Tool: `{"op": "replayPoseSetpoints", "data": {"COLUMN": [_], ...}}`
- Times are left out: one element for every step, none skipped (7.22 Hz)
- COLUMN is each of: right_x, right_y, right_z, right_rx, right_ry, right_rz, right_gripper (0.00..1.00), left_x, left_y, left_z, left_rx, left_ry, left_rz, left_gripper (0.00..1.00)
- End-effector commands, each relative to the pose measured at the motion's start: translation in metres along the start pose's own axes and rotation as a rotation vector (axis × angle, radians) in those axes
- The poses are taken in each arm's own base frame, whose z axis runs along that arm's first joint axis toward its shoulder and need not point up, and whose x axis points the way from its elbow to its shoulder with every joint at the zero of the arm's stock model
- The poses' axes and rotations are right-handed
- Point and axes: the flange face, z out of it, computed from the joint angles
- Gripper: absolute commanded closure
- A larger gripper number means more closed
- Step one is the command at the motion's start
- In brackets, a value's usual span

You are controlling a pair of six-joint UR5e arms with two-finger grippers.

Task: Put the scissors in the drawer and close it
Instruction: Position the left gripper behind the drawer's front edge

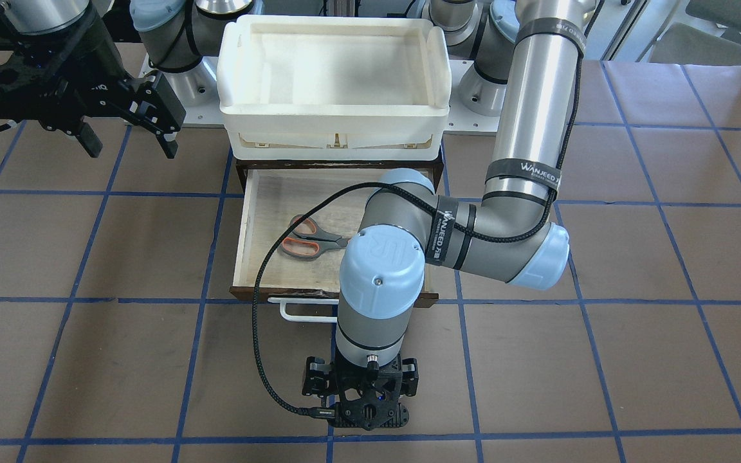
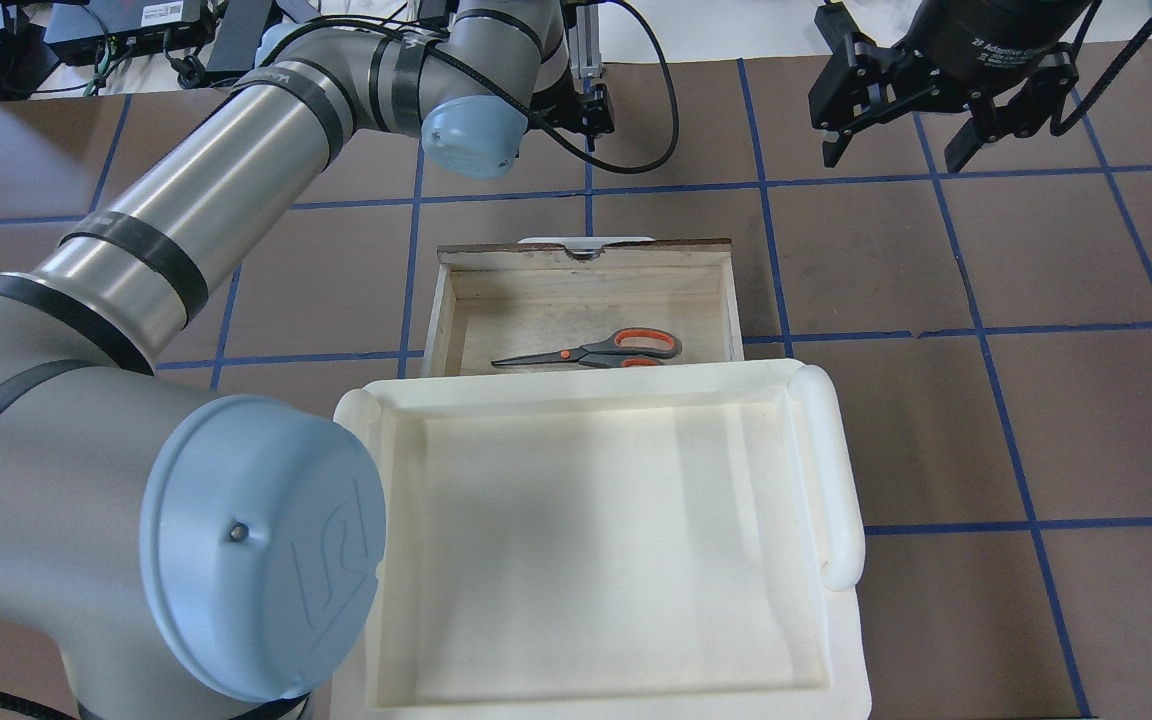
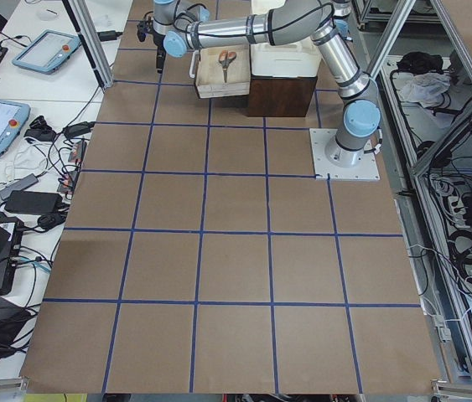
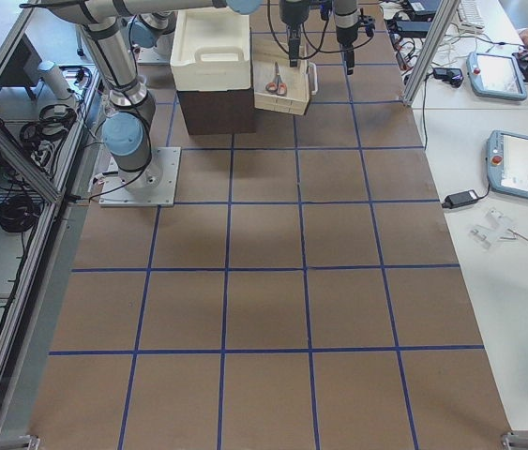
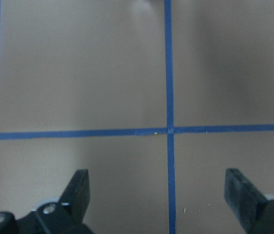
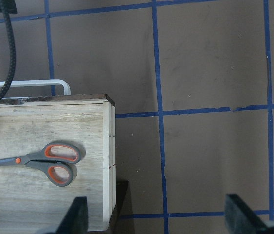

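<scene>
The scissors, with grey handles lined orange, lie flat inside the open wooden drawer, blades toward the robot's left. They also show in the overhead view and the right wrist view. The drawer's white wire handle faces away from the robot. My left gripper is open and empty, pointing down at bare table just beyond the handle; its fingers stand wide apart. My right gripper is open and empty, raised to the right of the drawer.
A white plastic tray sits on the dark cabinet above the drawer. My left arm's forearm and its black cable reach over the drawer. Brown table with blue tape lines surrounds it.
</scene>
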Motion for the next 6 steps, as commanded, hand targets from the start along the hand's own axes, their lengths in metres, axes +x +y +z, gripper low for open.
{"op": "replayPoseSetpoints", "data": {"right_x": [0.001, 0.001, 0.001, 0.001, 0.001, 0.001], "right_y": [-0.006, -0.006, -0.005, -0.005, -0.005, -0.005], "right_z": [0.006, 0.007, 0.007, 0.008, 0.008, 0.009], "right_rx": [-0.009, -0.010, -0.012, -0.013, -0.015, -0.016], "right_ry": [0.001, -0.002, -0.005, -0.003, -0.003, -0.002], "right_rz": [-0.010, -0.008, -0.010, -0.009, -0.009, -0.009], "right_gripper": [0.00, 0.00, 0.00, 0.00, 0.00, 0.00], "left_x": [0.017, 0.030, 0.051, 0.053, 0.053, 0.057], "left_y": [0.017, 0.026, 0.046, 0.051, 0.053, 0.057], "left_z": [0.043, 0.049, 0.063, 0.063, 0.070, 0.080], "left_rx": [-0.094, -0.119, -0.209, -0.284, -0.315, -0.336], "left_ry": [-0.025, -0.027, -0.002, 0.012, 0.009, 0.019], "left_rz": [-0.003, -0.014, -0.027, -0.034, -0.035, -0.033], "left_gripper": [0.00, 0.00, 0.00, 0.00, 0.00, 0.00]}}
